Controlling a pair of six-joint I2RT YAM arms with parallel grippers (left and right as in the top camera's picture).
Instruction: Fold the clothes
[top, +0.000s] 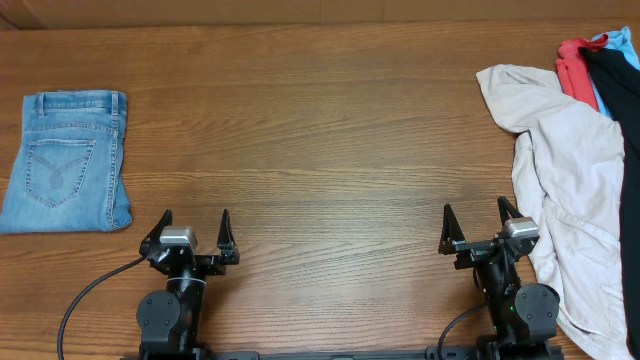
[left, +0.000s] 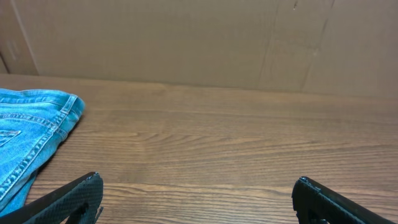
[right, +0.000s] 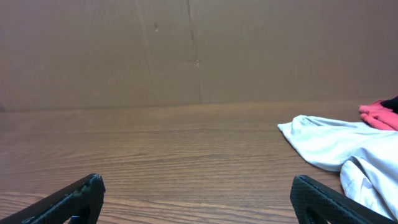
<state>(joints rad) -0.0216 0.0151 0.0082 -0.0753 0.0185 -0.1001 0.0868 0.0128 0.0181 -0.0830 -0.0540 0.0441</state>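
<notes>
Left hand (top: 195, 216) (open) near jeans (top: 68, 160) edge.

jeans (top: 65, 160) are faded light blue denim, paler on the worn bits, with pale stitching swirled on the pocket. table (top: 320, 130) is mid-brown wood grain. big garment (top: 575, 180) is plain off-white/beige, red garment (top: 572, 70) is solid red, black garment (top: 620, 90) plain black, blue scrap (top: 620, 42) a bright sky blue. left gripper (top: 195, 215) and right gripper (top: 475, 206) both black.
</notes>
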